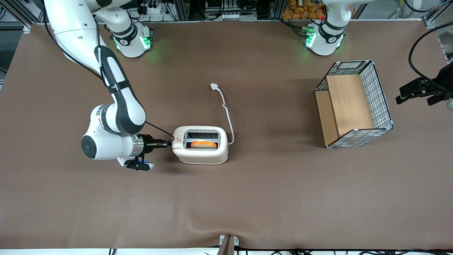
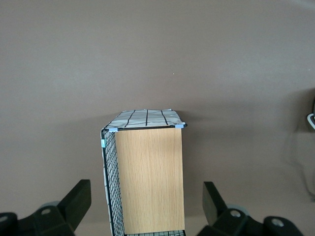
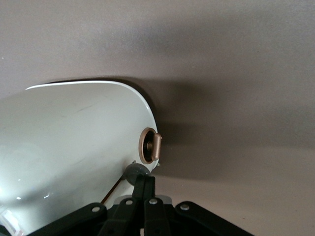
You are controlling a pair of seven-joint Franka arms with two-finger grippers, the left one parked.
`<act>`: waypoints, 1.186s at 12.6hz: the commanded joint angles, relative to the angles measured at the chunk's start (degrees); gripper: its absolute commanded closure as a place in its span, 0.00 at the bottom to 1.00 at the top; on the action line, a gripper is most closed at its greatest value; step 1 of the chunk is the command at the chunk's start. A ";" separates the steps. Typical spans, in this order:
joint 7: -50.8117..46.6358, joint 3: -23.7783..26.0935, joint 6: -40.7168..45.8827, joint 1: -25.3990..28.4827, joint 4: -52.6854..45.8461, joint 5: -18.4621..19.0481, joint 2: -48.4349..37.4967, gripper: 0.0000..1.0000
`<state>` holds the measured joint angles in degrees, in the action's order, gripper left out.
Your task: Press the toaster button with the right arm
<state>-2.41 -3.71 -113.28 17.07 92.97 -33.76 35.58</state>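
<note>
The cream-white toaster (image 1: 200, 155) stands on the brown table with an orange slice (image 1: 203, 144) in the slot nearer the front camera. Its narrow end with the red triangle sticker (image 1: 178, 140) faces the right arm (image 1: 116, 117). My gripper (image 1: 167, 143) reaches sideways to that end. In the right wrist view the toaster's side (image 3: 74, 137) fills much of the picture. The small round grey toaster button (image 3: 134, 171) projects from it. My gripper (image 3: 146, 181) is shut, fingers pressed together, and their tips touch the button.
A tan round dial (image 3: 149, 146) sits on the toaster close beside the button. The white cord runs from the toaster to its plug (image 1: 214, 85), farther from the front camera. The wire-mesh basket with wooden boards (image 1: 354, 106) (image 2: 147, 177) stands toward the parked arm's end.
</note>
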 commanded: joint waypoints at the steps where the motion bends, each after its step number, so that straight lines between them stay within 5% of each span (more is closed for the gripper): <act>1: 3.29 0.20 -1.42 -0.28 -0.34 -3.06 2.21 1.00; 15: 4.52 0.20 -3.71 -0.19 -0.25 -5.00 4.67 1.00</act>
<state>0.26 -4.22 -113.21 16.61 93.20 -36.93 36.53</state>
